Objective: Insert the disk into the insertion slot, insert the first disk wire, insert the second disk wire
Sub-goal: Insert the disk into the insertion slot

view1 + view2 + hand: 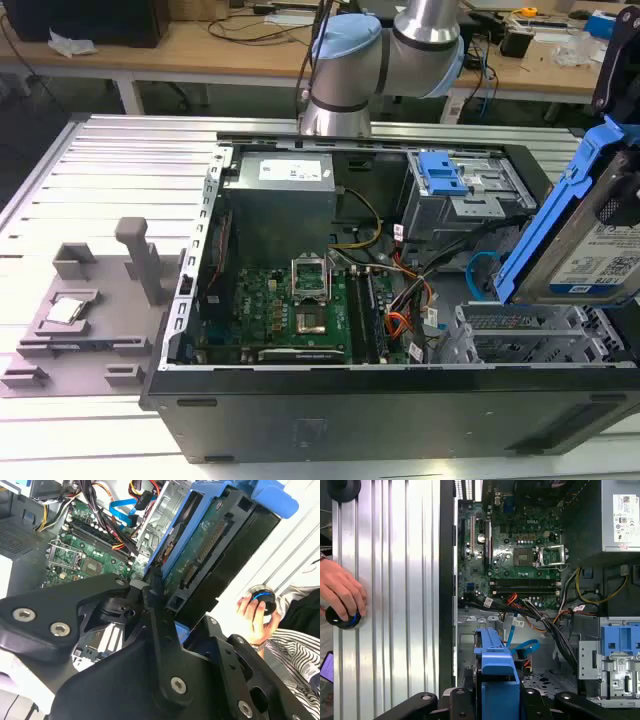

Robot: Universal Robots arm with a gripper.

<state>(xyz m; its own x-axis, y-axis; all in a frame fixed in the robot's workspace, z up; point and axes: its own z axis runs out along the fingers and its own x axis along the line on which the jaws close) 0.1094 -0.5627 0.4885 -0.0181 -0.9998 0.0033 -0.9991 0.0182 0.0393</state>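
- The gripper (495,701) is clamped on the disk (608,250), with black fingers (461,700) on either side of its blue carrier (495,662).
- The disk is in the air at the exterior view's right. It is steeply tilted, label side up, over the open computer case (330,400).
- In the second wrist view the disk's green circuit side (210,545) faces the camera.
- The slot (520,338) is in the silver perforated cage at the case's corner on the exterior view's right, and it sits below the disk.
- The disk's low end is near the top of the cage, and the disk is not in the slot. Whether they touch cannot be told.
- The grey cage with the blue latch (440,172) is further back in the case, apart from the disk.
- A loose blue cable (522,647) and a bundle of wires (545,622) lie between the motherboard (290,310) and the cages.
- The power supply (285,190) is at the back of the case.
- A person's hand (340,592) rests on a round black button (342,619) on the ribbed metal table (395,605), beside the case.
- A grey fixture plate (90,320) lies on the table at the exterior view's left, right beside the case.
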